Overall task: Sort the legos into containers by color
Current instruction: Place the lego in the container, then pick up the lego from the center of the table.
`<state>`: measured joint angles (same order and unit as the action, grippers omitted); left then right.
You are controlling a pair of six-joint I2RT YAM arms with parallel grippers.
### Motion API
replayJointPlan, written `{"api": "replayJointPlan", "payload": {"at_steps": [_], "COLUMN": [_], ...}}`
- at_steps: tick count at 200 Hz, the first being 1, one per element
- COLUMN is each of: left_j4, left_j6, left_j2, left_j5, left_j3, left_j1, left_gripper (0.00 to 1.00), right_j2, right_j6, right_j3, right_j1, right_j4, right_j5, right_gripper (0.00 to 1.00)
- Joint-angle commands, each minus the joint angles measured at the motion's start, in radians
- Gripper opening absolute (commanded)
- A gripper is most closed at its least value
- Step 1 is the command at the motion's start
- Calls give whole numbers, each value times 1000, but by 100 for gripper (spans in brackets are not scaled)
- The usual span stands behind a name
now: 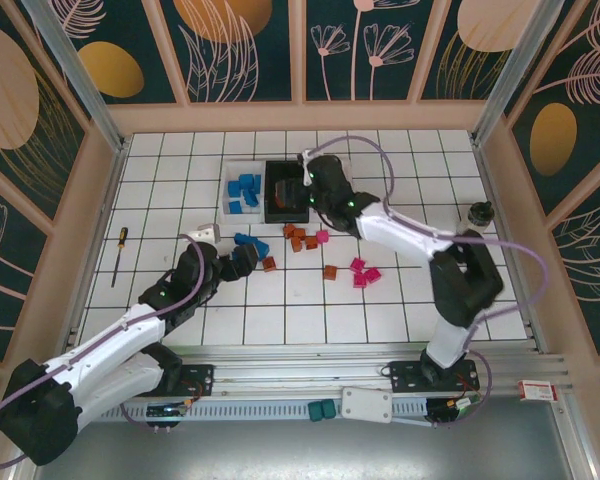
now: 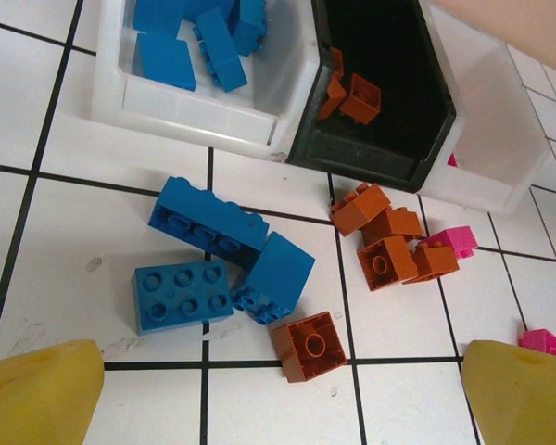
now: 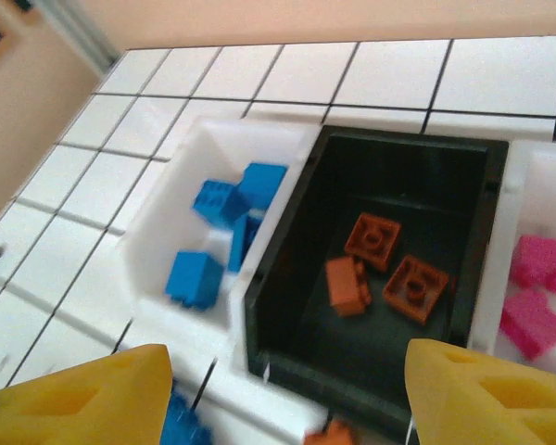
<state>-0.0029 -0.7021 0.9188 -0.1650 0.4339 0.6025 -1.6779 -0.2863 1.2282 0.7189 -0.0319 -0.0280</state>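
Loose legos lie on the tiled floor: blue bricks (image 2: 208,221), two single orange-brown bricks (image 2: 310,346), an orange cluster (image 2: 389,236) and pink ones (image 1: 364,272). My left gripper (image 2: 278,389) is open and hovers just short of one of the single orange bricks, holding nothing. Three containers stand side by side: a white bin (image 1: 242,190) with blue bricks, a black bin (image 1: 285,190), and a white bin (image 3: 500,269) with pink bricks (image 3: 542,264). My right gripper (image 3: 287,394) is open above the black bin's near rim (image 3: 287,371). Three orange bricks (image 3: 371,239) lie inside that bin.
A screwdriver (image 1: 119,255) lies at the left. A dark round object (image 1: 478,212) stands at the right. Two teal blocks (image 1: 322,409) and a flat white box (image 1: 366,404) rest on the near rail.
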Motion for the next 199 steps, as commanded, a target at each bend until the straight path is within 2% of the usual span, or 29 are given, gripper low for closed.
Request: {"api": "replayJointPlan", "payload": {"at_steps": [1, 40, 69, 141, 167, 199], "left_j4": [27, 65, 86, 113, 95, 73], "left_j6": [-9, -2, 0, -13, -10, -5], "left_j2": [28, 68, 112, 166, 157, 135], "left_j5": [17, 34, 49, 76, 73, 61], "left_j3": [17, 24, 31, 38, 40, 42], "left_j1": [-1, -1, -1, -1, 0, -1], "left_gripper": [99, 99, 99, 99, 99, 99], "right_j2": [128, 304, 323, 152, 92, 60], "right_j6": [-17, -109, -175, -199, -197, -181], "right_j3": [-167, -458, -572, -533, -510, -502], "right_j1": [39, 81, 88, 100, 106, 118], "right_j4": [17, 58, 75, 17, 22, 12], "right_j5": [-30, -71, -112, -142, -170, -168], "right_gripper": [69, 69, 69, 67, 61, 49]}}
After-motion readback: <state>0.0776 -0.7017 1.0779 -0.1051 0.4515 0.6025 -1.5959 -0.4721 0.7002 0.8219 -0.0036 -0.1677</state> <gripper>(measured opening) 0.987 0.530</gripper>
